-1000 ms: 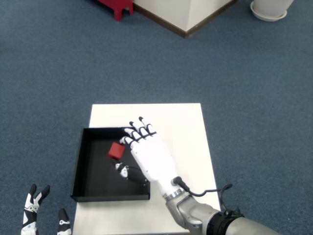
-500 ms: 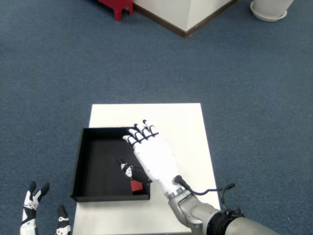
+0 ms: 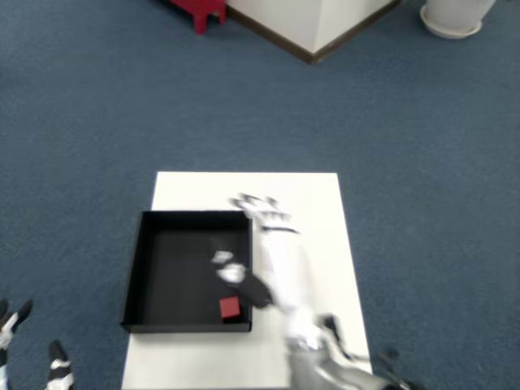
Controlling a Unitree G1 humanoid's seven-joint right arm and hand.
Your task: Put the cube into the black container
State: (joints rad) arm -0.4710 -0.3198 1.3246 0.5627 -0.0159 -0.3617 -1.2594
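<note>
Pulling back w/ right hand (image 3: 272, 252), blurred, fingers spread, empty. Cube (image 3: 230, 307) released since 1 s ago, resting inside black container (image 3: 140, 260) near front-right corner on tabletop (image 3: 317, 203). Task likely done.

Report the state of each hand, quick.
Right hand: open, fingers spread, holding nothing; the red cube lies in the black container.
Left hand: barely in view, cannot tell.
</note>
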